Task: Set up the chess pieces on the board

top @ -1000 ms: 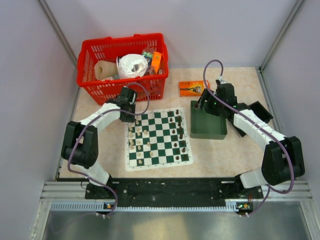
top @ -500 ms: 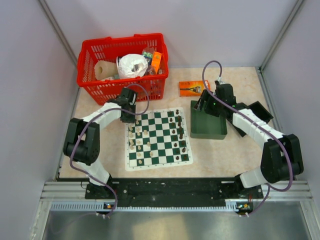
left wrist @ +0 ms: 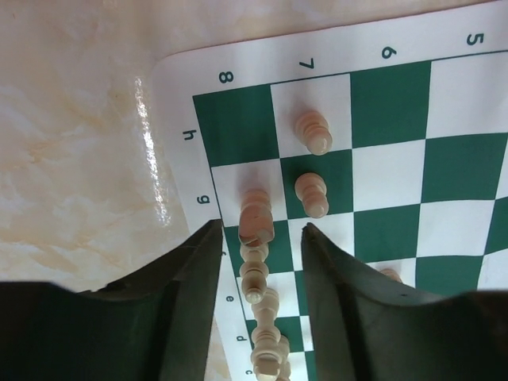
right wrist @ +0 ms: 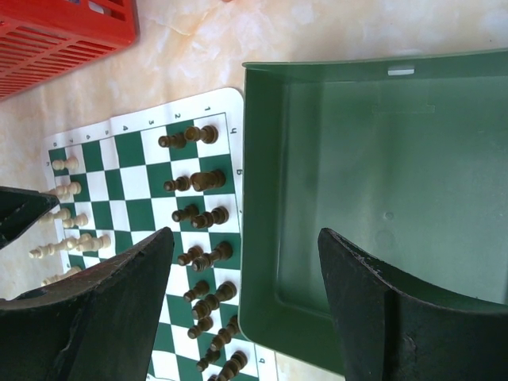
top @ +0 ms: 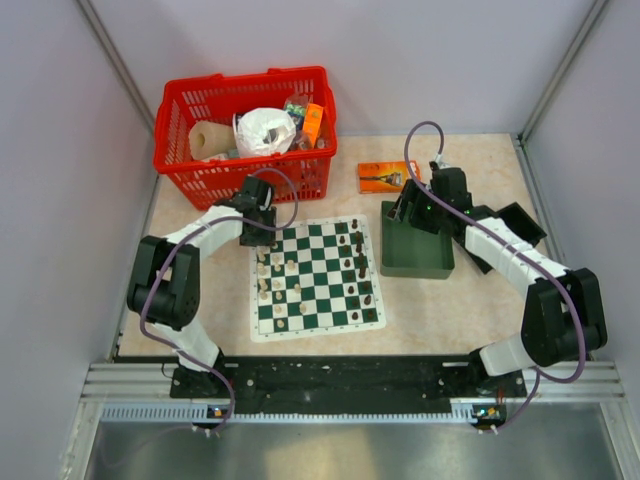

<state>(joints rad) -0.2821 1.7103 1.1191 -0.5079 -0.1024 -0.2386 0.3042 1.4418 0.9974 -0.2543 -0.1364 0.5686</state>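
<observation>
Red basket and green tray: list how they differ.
The red basket has open lattice walls; the green tray has solid walls. The red basket holds a beige roll, a white bundle and an orange box; the green tray shows nothing where visible. The red basket sits beyond the board's far left corner; the green tray lies along its right edge. Both are open-topped, on the table.

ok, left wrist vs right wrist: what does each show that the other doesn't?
Left wrist only: a close look at the board's corner, printed labels readable, and a cream piece standing between the tips of the left gripper's open jaws, gaps on both sides. Right wrist only: the green tray, bare where visible, dark pieces in two rows along the board edge beside it, a corner of the red basket, and the right gripper open with nothing between. Both: the board, cream pieces, the marbled table.
</observation>
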